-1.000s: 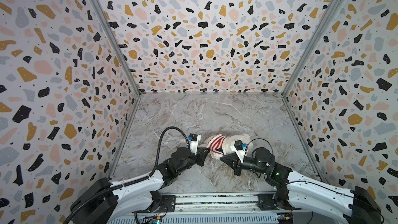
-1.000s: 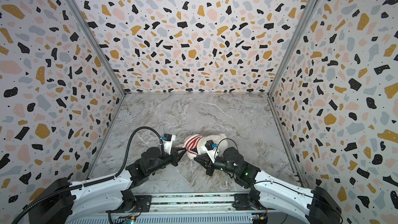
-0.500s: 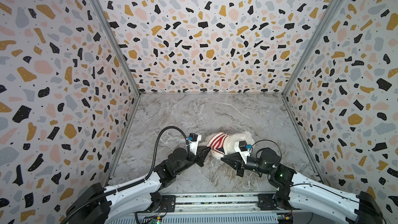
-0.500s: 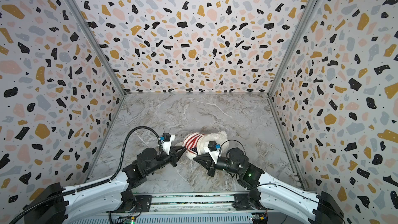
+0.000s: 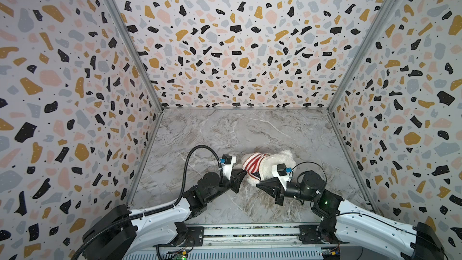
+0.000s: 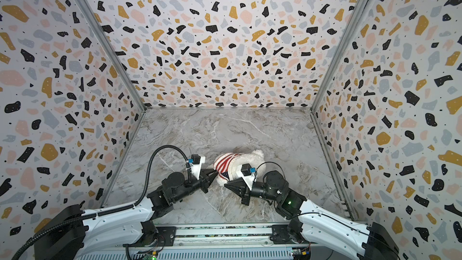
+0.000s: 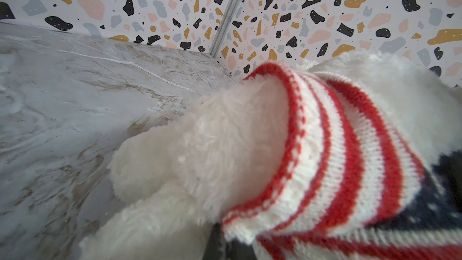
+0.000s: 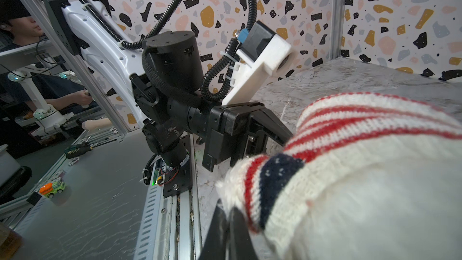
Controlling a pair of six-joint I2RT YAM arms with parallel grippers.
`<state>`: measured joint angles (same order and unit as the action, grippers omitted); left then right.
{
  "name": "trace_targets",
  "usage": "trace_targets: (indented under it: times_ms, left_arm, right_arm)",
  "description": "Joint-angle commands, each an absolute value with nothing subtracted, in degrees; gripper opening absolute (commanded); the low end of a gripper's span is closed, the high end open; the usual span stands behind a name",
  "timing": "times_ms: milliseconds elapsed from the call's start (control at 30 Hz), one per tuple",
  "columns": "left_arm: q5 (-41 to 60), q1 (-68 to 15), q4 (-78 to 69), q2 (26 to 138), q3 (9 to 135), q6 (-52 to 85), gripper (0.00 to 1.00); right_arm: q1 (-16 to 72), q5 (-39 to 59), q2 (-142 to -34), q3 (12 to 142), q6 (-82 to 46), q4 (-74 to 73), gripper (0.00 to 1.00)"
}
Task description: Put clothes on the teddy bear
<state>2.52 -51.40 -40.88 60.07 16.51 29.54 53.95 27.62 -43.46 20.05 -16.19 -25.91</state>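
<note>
Roughly mid-width in the front half of the bench [image 5: 250, 131] lies the teddy bear [image 5: 275, 163], striped sweater [image 5: 255, 162] on its body; face not visible. Left tool [image 5: 242, 171] closed, tips buried under the hem. Right tool [image 5: 258, 185] closed beside a sleeve cuff [image 8: 270, 191]. Pinch on knit unclear for both.

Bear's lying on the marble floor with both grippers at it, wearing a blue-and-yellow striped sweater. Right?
No: the sweater is red-and-white striped with a navy patch, clear in the left wrist view. The rest stands: the teddy bear lies on the marble floor, with the left gripper and right gripper at it.
</note>
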Motion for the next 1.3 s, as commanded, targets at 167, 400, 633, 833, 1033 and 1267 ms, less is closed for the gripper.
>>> trace_targets:
  times_ms: [167,400,633,833,1033,1267]
  left_arm:
    - [-2.89,-52.82,-33.07,54.13,16.92,23.03,0.33]
    - [-3.98,-53.21,-19.19,45.11,18.34,19.59,0.39]
    - [0.54,-57.91,-15.16,44.84,26.90,16.76,0.38]
    - [-2.96,-62.23,-8.70,52.56,35.25,10.65,0.44]
    - [-3.81,-62.82,-5.68,58.12,38.69,6.83,0.44]
    - [-3.34,-63.15,-4.54,60.77,40.58,5.20,0.44]
  right_arm:
    - [45.83,28.09,-39.69,22.05,-20.69,-23.45,0.00]
    - [41.42,27.12,-38.84,21.03,-21.13,-20.55,0.00]
    - [41.13,27.68,-40.24,20.21,-21.59,-22.27,0.00]
    - [41.13,28.41,-40.59,20.04,-21.62,-22.62,0.00]
    - [41.13,28.39,-39.72,19.42,-21.63,-22.63,0.00]
    - [41.15,29.09,-40.76,19.23,-21.64,-23.81,0.00]
